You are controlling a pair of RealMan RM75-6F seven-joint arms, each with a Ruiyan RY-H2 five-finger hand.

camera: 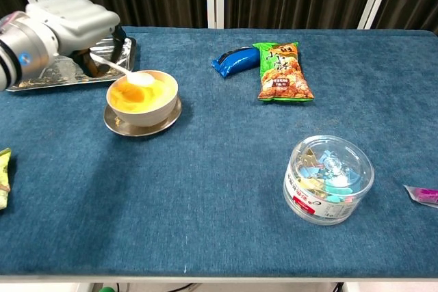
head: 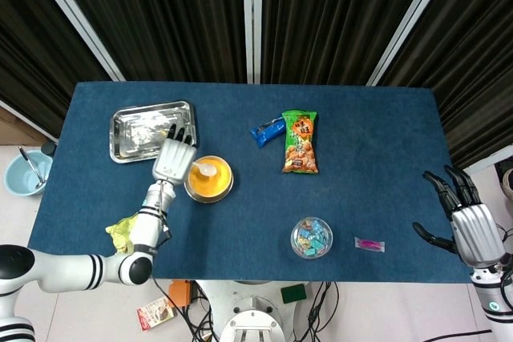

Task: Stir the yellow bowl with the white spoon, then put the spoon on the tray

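Glossy white spoon (camera: 125,73) pinched in left robot hand (camera: 68,22), over round yellow bowl (camera: 142,97), right robot hand (head: 473,230) spread.

The left robot hand (camera: 68,22) sits at the upper left of the chest view, raised above the tabletop (camera: 205,169), its back turned up and its fingers curled downward, pinching the handle of the white spoon (camera: 126,73). Its forearm runs out toward the lower left of the head view. The right robot hand (head: 469,226) rests at the lower right edge of the head view, fingers spread apart and holding nothing.
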